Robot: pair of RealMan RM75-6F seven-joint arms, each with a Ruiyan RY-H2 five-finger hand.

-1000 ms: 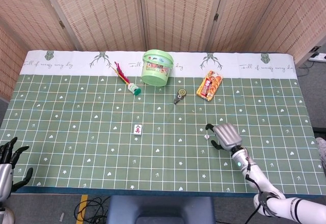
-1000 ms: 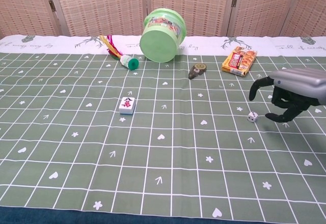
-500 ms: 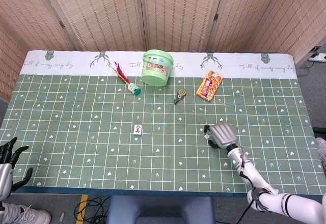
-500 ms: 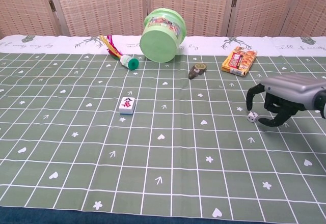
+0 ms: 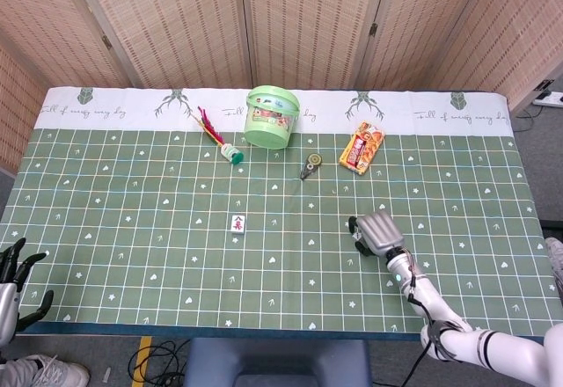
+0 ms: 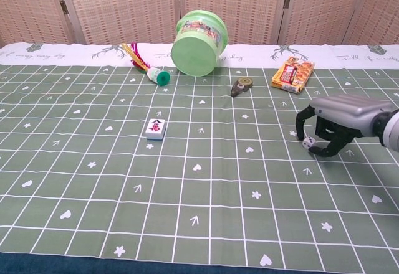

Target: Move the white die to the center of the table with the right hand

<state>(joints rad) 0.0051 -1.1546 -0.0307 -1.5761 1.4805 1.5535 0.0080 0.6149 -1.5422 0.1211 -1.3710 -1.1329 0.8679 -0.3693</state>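
The white die (image 6: 308, 142) lies on the green checked cloth at the right of the table. My right hand (image 6: 330, 121) arches over it from the right, one finger (image 6: 300, 123) reaching down behind the die and the thumb tip (image 6: 320, 151) just beside it. The die still rests on the cloth, and I cannot tell whether the fingers touch it. In the head view the right hand (image 5: 376, 231) covers the die. My left hand (image 5: 13, 274) hangs at the table's near left edge, fingers spread and holding nothing.
A mahjong tile (image 6: 156, 128) lies left of centre. At the back are a tipped green bucket (image 6: 198, 35), a feathered toy (image 6: 146, 65), a small dark object (image 6: 241, 86) and an orange snack box (image 6: 293, 75).
My right hand has moved left and lower, from beside the die to over it, its fingers curling down around the die. The die has not moved. The left hand sank slightly.
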